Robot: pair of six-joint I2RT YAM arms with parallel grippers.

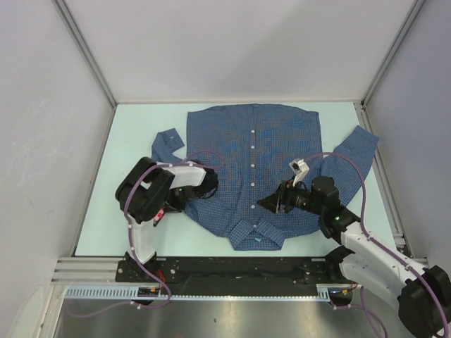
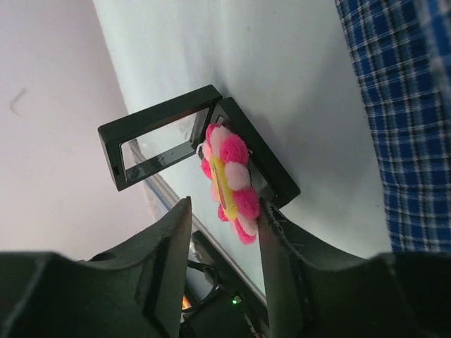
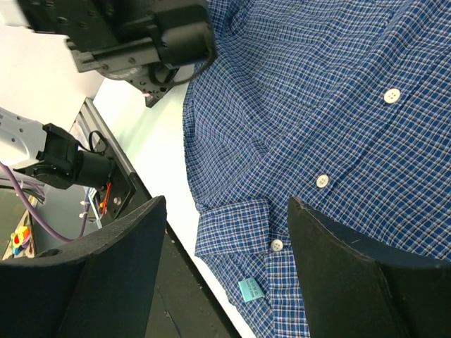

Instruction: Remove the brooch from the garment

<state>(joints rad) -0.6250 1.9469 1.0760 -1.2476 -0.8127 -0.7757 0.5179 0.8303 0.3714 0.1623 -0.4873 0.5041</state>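
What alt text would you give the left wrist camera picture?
A pink and yellow flower brooch sits against an open black frame case on a pale table, between the left gripper's parted fingers. A blue checked shirt fills the right edge.

garment [image 2: 398,120] mostly beyond right edge

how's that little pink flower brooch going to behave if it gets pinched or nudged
The brooch probably squashes slightly when pinched: its petals look like fuzzy pompoms. It is likely very light, being small next to the left arm's fingers. Seen edge-on it looks thin and flat, so it should slide or flop over rather than roll.
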